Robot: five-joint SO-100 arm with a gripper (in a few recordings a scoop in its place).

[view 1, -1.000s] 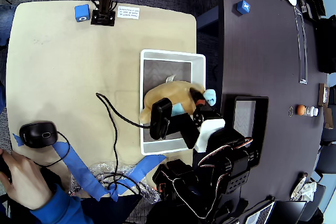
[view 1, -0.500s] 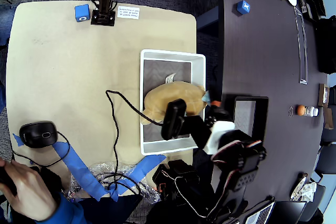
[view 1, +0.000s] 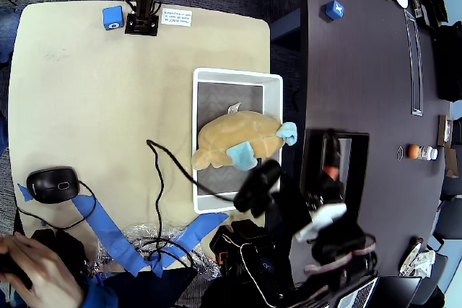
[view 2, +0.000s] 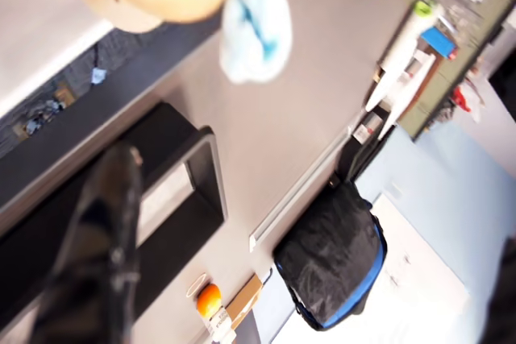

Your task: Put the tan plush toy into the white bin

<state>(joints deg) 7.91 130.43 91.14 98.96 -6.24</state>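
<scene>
Tan plush toy (view 1: 238, 141) lying inside the white bin (view 1: 209, 76), one blue paw (view 1: 288, 133) hanging over the rim, gripper (view 1: 330, 158) blurred above the black tray (view 1: 359, 140), jaw state impossible to tell.

Overhead view: light was even and bright, shadows soft; wide-angle lens bowed the table (view 1: 86, 99) edges. The arm (view 1: 317, 229) was smeared by motion blur, while the toy (view 1: 238, 142) and bin (view 1: 216, 73) stayed sharp. Wrist view: blurred throughout, the dark finger (view 2: 97, 255) out of focus, pale glare at lower right.
</scene>
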